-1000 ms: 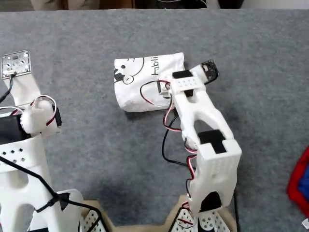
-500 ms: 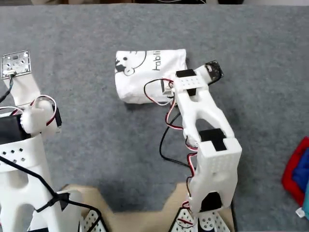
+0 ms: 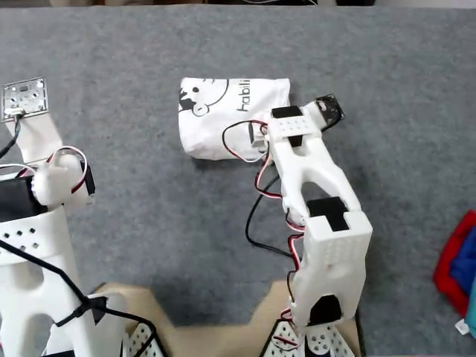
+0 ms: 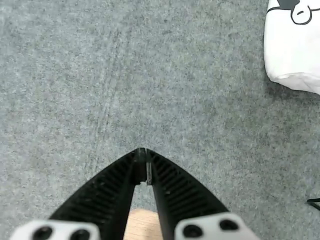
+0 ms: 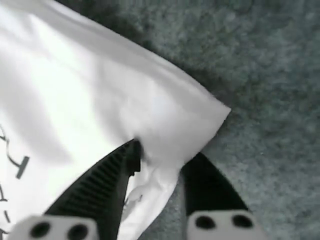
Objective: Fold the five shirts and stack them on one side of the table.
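Observation:
A folded white shirt [image 3: 223, 119] with black print lies on the grey carpet near the table's middle, toward the far side. My right arm [image 3: 297, 145] ends at the shirt's right edge. In the right wrist view, my right gripper [image 5: 160, 155] is closing on a corner of the white shirt [image 5: 100, 90], with cloth bunched between the black fingers [image 5: 107, 175]. My left arm [image 3: 63, 178] stands at the near left. Its gripper [image 4: 142, 165] is shut over bare carpet, holding nothing, and the white shirt [image 4: 295, 45] lies well off to one side of it.
A heap of red and blue clothing [image 3: 461, 268] lies at the table's right edge. A tan board [image 3: 193, 338] shows along the near edge between the arm bases. Bare grey carpet [image 3: 149, 208] spreads between the two arms and across the far side.
The white shirt has shifted a little to the right and toward the far side, turning slightly, with my right gripper on its corner. The left arm has kept still.

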